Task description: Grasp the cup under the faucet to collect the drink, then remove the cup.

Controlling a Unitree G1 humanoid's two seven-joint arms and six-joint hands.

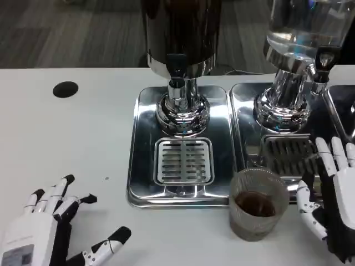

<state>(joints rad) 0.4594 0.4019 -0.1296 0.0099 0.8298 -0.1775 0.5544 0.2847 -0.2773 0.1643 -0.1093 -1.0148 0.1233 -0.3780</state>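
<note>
A ribbed clear cup [256, 204] with dark drink in its bottom stands on the white table, just in front of the steel trays. My right hand [333, 194] is beside it on the right, fingers spread and a small gap from the glass, holding nothing. At the lower left my left hand [52, 224] rests over the table with fingers apart and empty. The dark drink dispenser [180, 33] stands at the back centre, its faucet [177, 75] above the slotted drain grate [183, 161] of the left drip tray [141, 166].
A second dispenser with a clear tank [302, 27] stands on the right drip tray [244, 127], with its own faucet [321, 69]. A round black hole [65, 89] marks the table at the far left. The cup and the left drip tray lie between my hands.
</note>
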